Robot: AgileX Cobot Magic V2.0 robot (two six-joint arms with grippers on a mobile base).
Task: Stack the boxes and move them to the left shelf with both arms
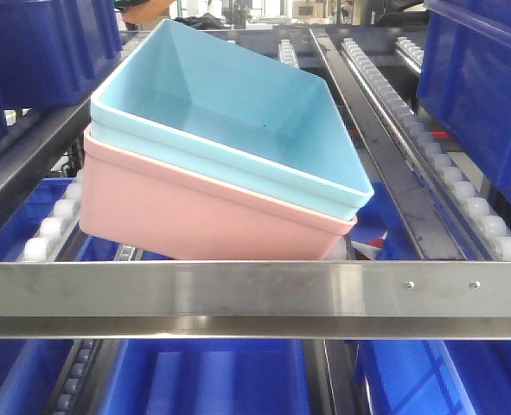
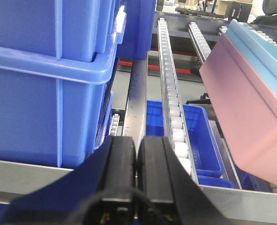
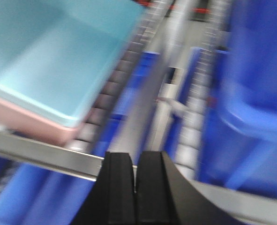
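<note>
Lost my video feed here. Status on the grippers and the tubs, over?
Left gripper shut, empty; right gripper shut, empty. Blue tub nested in pink tub, sitting tilted on roller shelf. Dark-blue crates alongside, nothing blocking.

Right wrist view motion-blurred; pink box (image 2: 250, 117) cut off by frame edge.

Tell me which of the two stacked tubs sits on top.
The light blue tub is on top, nested inside the salmon-pink tub, whose wall and rim show below it. The pair rests tilted on the roller rails.

fingers (image 2: 129, 164) closed | pink tub (image 2: 250, 108) right | blue crate (image 2: 44, 84) left
</note>
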